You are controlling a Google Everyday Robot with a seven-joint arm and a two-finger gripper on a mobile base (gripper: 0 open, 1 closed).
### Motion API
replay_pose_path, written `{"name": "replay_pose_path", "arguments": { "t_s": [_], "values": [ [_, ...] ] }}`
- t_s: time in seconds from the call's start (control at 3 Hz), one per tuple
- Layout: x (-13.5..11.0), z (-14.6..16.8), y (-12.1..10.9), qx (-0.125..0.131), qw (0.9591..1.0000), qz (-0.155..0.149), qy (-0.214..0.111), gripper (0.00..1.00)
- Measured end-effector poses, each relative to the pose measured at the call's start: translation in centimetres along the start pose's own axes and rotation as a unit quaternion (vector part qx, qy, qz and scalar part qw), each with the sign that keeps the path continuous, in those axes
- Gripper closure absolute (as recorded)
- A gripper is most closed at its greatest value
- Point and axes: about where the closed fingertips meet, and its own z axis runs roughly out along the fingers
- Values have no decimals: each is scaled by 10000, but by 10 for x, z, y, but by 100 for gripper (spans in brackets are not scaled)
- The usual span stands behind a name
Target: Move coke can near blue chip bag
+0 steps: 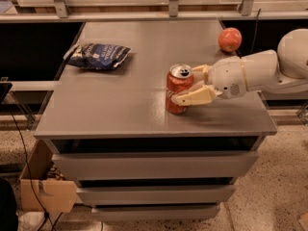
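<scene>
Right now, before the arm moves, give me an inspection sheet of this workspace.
Surface: grey cabinet top, drawers below.
Job's things: can upright, front right; bag lying flat, back left, well apart from the can.
Clutter: orange fruit, back right.
Grippers: gripper comes in from the right, fingers closing on the can.
Cables: black cable hanging left of the cabinet.
Surroundings: cardboard box on the floor, left; rail behind.
</scene>
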Motion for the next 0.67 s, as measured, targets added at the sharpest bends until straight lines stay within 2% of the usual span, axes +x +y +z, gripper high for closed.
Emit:
{"name": "replay_pose_path", "arguments": {
  "t_s": [0.33,0.67],
  "values": [
    [-2,0,0,-26,10000,-17,-31,86],
    [-18,-11,-3,-8,9998,-146,-98,100]
  ]
}}
